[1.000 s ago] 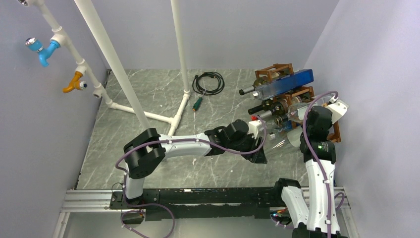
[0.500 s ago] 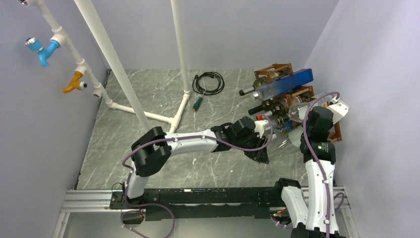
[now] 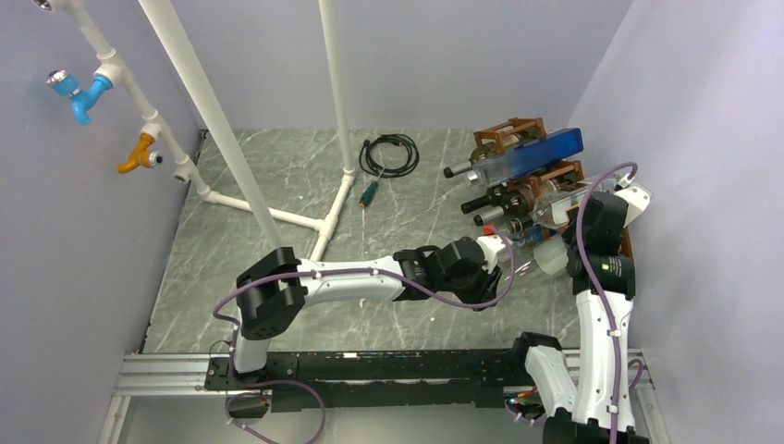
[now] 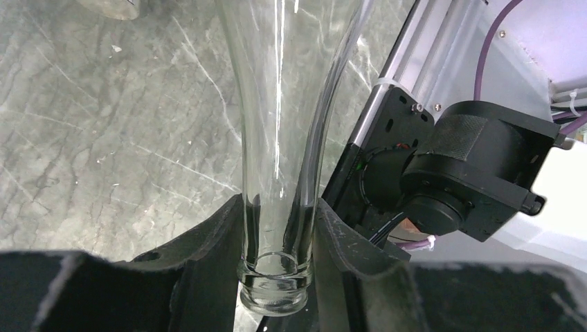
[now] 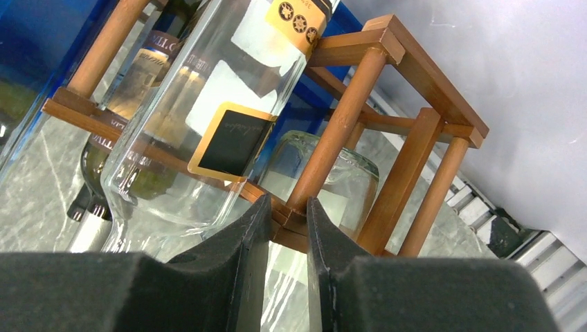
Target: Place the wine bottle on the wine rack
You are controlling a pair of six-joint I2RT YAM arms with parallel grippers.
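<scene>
A clear glass wine bottle point(image 4: 277, 131) is held by its neck in my left gripper point(image 4: 278, 232), which is shut just above the lip. From above, this bottle point(image 3: 545, 259) lies low and points toward the foot of the reddish-brown wine rack point(image 3: 518, 127), with my left gripper point(image 3: 504, 264) at its neck end. My right gripper point(image 5: 282, 214) is shut on a bar joint of the wine rack point(image 5: 408, 66). A clear bottle base point(image 5: 332, 173) shows just behind that joint.
The rack holds a blue bottle point(image 3: 541, 150), dark bottles point(image 3: 499, 199) and a clear labelled bottle point(image 5: 208, 104). A black cable coil point(image 3: 388, 153) and a green-handled tool point(image 3: 369, 192) lie mid-table. White pipes point(image 3: 335, 92) stand at the left; a wall runs close on the right.
My left gripper closed on the bottle neck and barely moved. The right arm shifted slightly right, staying on the rack.
</scene>
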